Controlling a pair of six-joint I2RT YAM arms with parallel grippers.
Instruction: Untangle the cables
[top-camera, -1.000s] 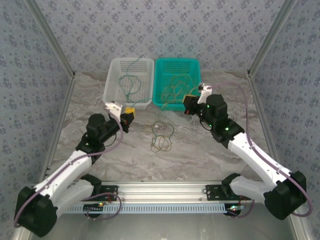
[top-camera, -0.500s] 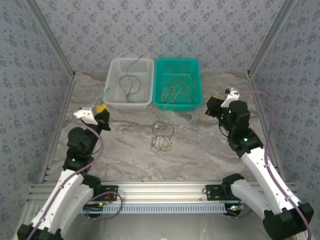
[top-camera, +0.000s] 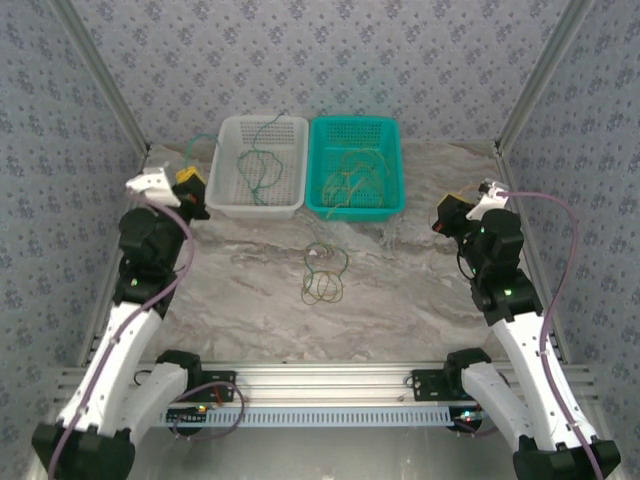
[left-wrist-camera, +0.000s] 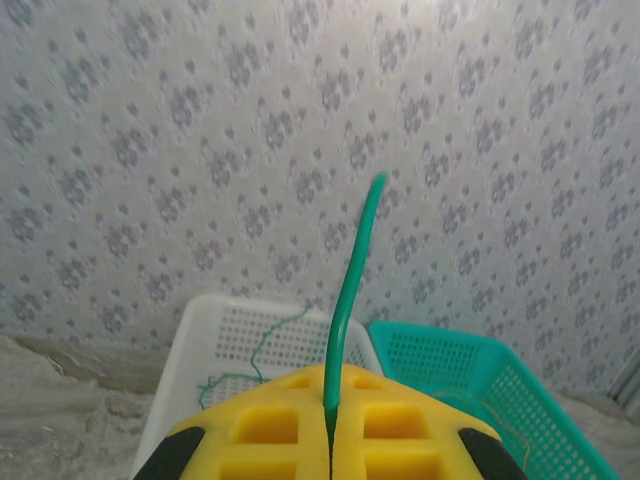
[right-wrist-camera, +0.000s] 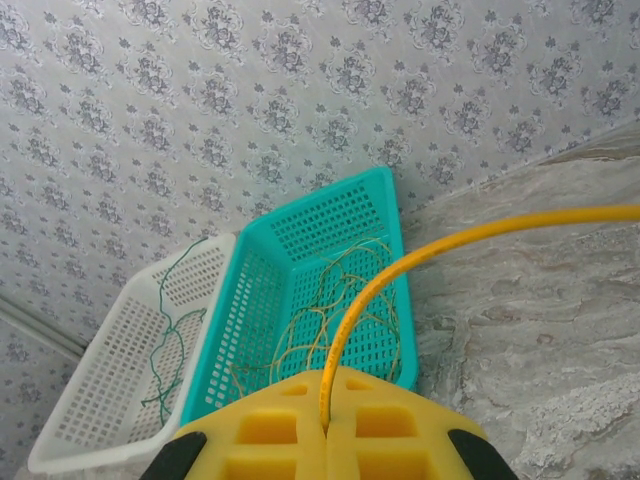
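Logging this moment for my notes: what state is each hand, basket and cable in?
Left hand: shut on green cable.
Right hand: shut on yellow cable.
White basket: upright, green strands inside.
Teal basket: upright, yellow-tan strands inside.
Cable tangle: lying loose on the table, nothing gripping it.

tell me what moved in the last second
The left pincer swung leftward, away from the white basket, shut on a green cable. The right pincer swung rightward from the teal basket, shut on a yellow cable. Both baskets and the cable tangle on the table stayed put.
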